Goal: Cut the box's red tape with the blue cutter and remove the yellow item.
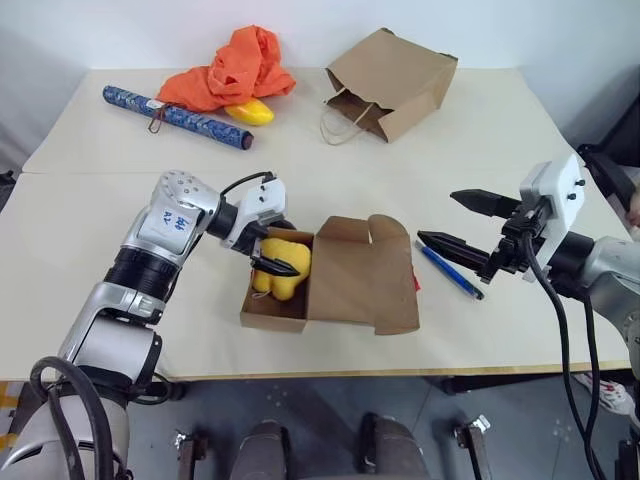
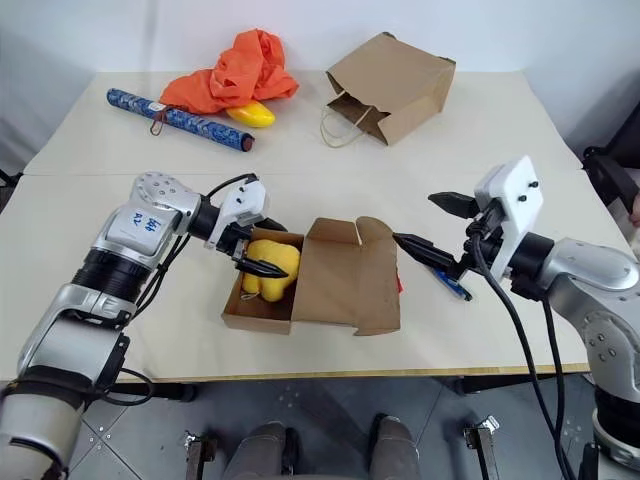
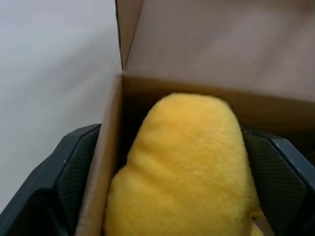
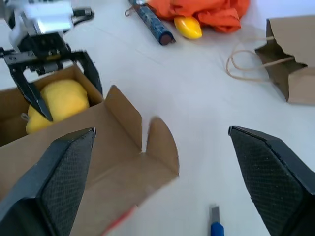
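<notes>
Yellow item (image 1: pixel 280 268), lodged in the opened box (image 1: pixel 345 280), is straddled by the spread-open left gripper (image 1: pixel 272 252); the right gripper (image 1: pixel 462 222), likewise open and empty, is held well apart.

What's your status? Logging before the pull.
Left gripper open, straddling yellow item in opened box. Right gripper open, empty. Blue cutter on table. Box wall between one left finger and the item.

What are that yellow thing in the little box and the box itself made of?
The yellow item looks like soft plush: its surface is matte and finely fuzzy, so probably fabric over stuffing. The box looks like plain brown cardboard, dull and unprinted, with thin cut flaps and folded creases.
</notes>
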